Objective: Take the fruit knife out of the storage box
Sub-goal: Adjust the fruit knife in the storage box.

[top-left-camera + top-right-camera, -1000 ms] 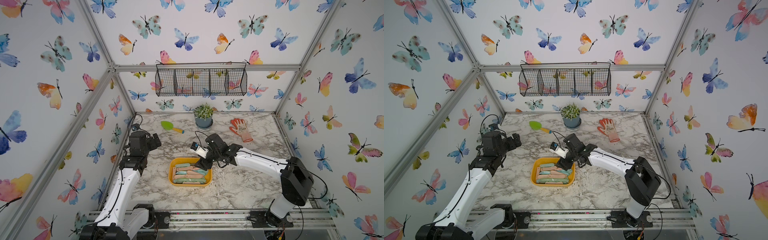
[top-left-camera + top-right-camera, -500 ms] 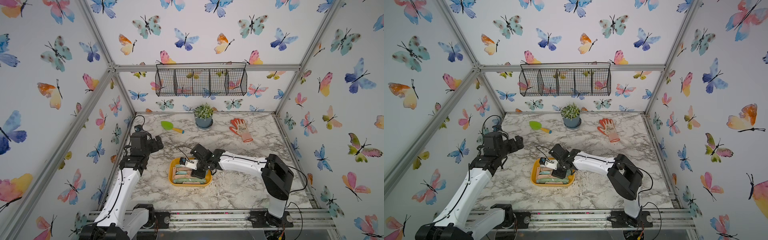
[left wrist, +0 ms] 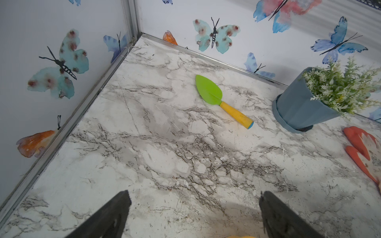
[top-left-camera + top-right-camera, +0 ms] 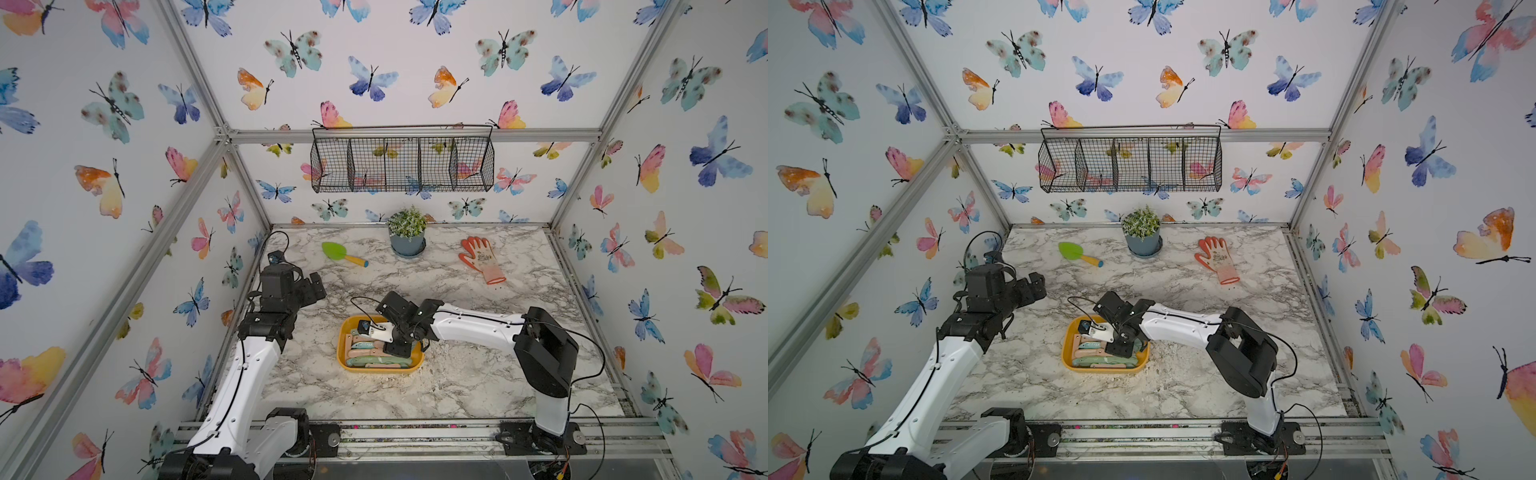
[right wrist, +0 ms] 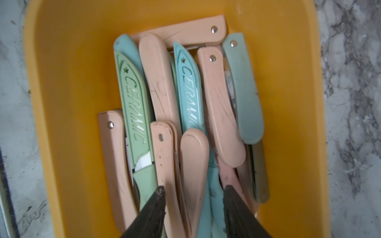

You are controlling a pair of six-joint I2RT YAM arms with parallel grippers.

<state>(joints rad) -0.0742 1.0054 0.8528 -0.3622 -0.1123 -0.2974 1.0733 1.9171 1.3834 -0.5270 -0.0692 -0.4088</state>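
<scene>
Butterfly-papered walls on three sides, marble-patterned counter below. On the back wall, a black wire basket. Along the back of the counter, well apart from one another: green trowel with a yellow handle, potted plant, orange glove.

Near the front middle of the counter, in both top views: yellow-orange storage box, shallow, with rounded corners. Inside it, a loose pile of fruit knives in pink, green and teal, mostly side by side along the length of the box, one pink one crosswise at the far end. Two sheaths marked CERAMIC. Every knife within the walls of the box.

Right tool down inside the box, at the end of the right arm stretched across from the right side of the counter. Jaws apart, set either side of a pink fruit knife with a rounded end. One of the fingers in front of a second pink handle with a rivet, the other over a teal piece. Clear gap between the rounded pink handle and that second finger, so not clamped. Contact between either finger and a knife: cannot tell.

Left tool above the left side of the counter, well apart from the box, jaws wide apart, facing the trowel and the plant.
</scene>
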